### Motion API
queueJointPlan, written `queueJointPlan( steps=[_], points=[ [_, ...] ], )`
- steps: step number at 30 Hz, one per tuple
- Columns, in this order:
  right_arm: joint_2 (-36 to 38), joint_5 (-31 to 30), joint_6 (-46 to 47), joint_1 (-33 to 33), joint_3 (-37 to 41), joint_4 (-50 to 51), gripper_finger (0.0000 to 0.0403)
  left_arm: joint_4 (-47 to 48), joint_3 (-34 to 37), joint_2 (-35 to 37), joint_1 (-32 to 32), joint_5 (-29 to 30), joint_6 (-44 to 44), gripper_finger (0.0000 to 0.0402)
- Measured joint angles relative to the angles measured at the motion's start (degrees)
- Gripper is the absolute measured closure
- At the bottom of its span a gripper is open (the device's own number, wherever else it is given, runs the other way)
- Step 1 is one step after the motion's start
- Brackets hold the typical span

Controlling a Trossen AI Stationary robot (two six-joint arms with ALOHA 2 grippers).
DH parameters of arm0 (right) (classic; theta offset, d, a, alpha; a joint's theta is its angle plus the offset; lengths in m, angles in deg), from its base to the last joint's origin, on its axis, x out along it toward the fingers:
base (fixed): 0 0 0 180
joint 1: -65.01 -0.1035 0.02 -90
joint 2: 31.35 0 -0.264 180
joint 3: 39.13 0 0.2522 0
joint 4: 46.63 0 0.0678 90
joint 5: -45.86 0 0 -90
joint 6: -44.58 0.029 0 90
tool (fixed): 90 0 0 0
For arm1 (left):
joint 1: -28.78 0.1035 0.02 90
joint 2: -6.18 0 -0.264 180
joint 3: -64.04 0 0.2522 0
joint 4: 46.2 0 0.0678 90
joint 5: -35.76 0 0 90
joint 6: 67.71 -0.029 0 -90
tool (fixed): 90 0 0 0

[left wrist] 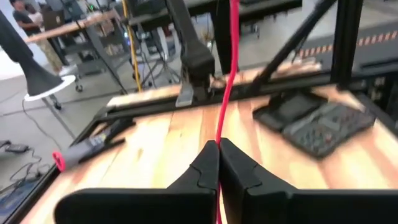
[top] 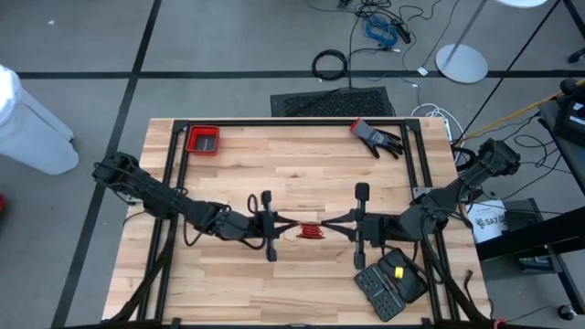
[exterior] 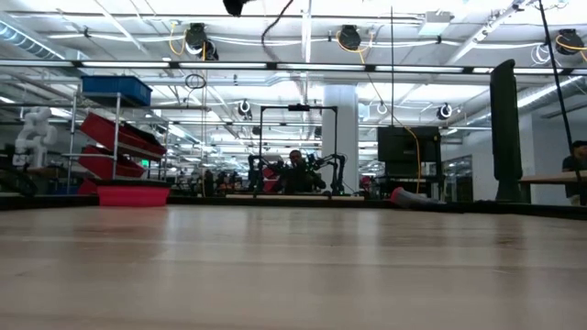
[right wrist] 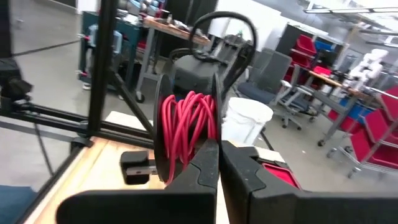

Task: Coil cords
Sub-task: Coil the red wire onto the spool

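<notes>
Left gripper (left wrist: 217, 149) clamped on thin red cord (left wrist: 227, 81); right gripper (right wrist: 217, 149) clamped at black disc (right wrist: 163, 134) carrying the coils. Likely light, limp, slippery: grip near fingertips, maintain tension.

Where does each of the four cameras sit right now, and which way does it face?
High view: overhead, straight down; both arms meet at the red cord mid-table.
Low view: table height, level across the wood into the room; the arms that show small, far off, are another robot's.
Left wrist view: behind the left tool, shut on the cord.
Right wrist view: behind the right tool, shut on the coiled cord.
Shared: high and right wrist views both show the red tray.
</notes>
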Motion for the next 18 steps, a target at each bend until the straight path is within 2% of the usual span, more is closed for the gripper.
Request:
queueJointPlan(
  steps=[6,18],
  points=[
    [0.0,-4.9,-0.1,-0.9,0.0,0.1,0.0403,7.5,0.0,0.0,1.3,-0.8,0.2,0.0398],
    [0.8,-5.1,-0.7,-2.2,0.0,0.1,0.0403,11.3,0.0,0.3,1.8,-1.8,1.6,0.0400]
  ],
)
